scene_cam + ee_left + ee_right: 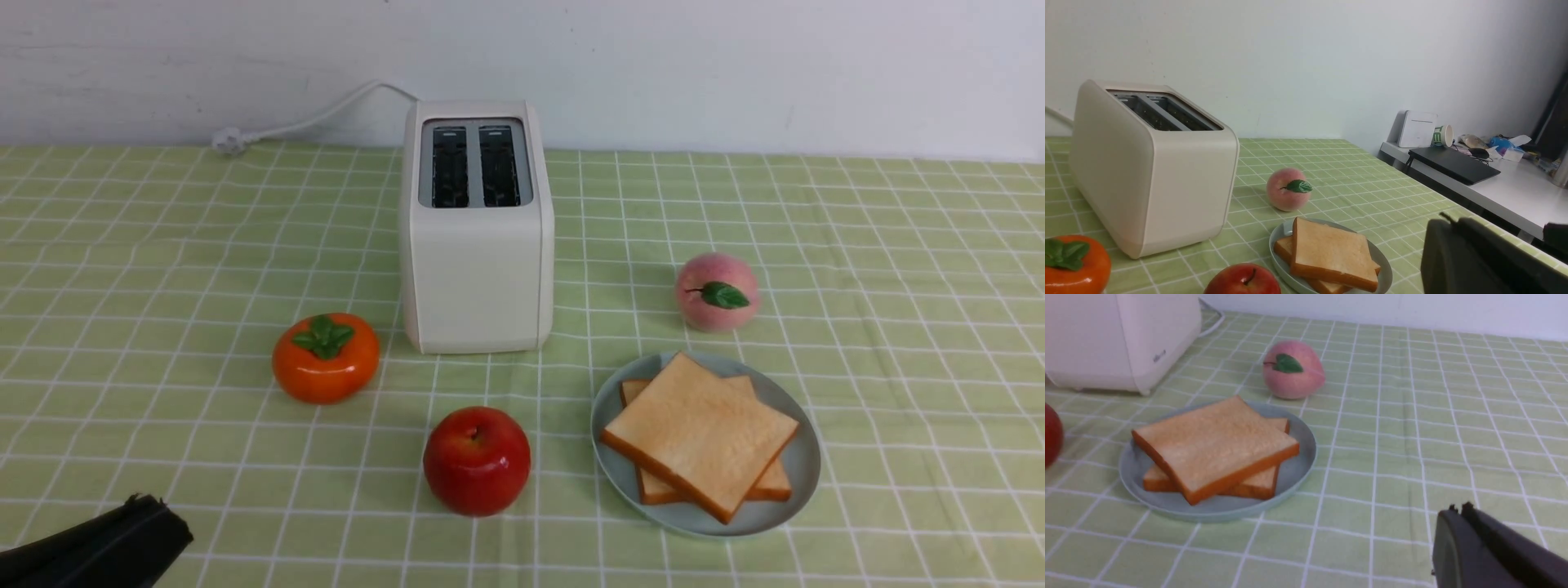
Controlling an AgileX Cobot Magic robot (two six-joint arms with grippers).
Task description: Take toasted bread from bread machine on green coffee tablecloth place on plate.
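Note:
Both slots of the cream bread machine [476, 245] show empty; it stands at the back middle of the green coffee tablecloth [898, 327]. Two slices of toasted bread [702, 433] lie stacked, one askew on the other, on the pale blue-green plate [804, 465] at the front right. My left gripper [155, 510] is raised at the near left corner, shut and holding nothing, far from the plate. In the right wrist view my right gripper [1457, 508] is shut and holding nothing, hovering over bare cloth beside the plate [1298, 465]. It is out of the front view.
An orange persimmon [325, 358] sits left of the toaster, a red apple [477, 461] in front of it, and a pink peach [716, 291] behind the plate. The white power cord [310, 122] trails back left. Past the table edge stands a desk with a laptop [1453, 163].

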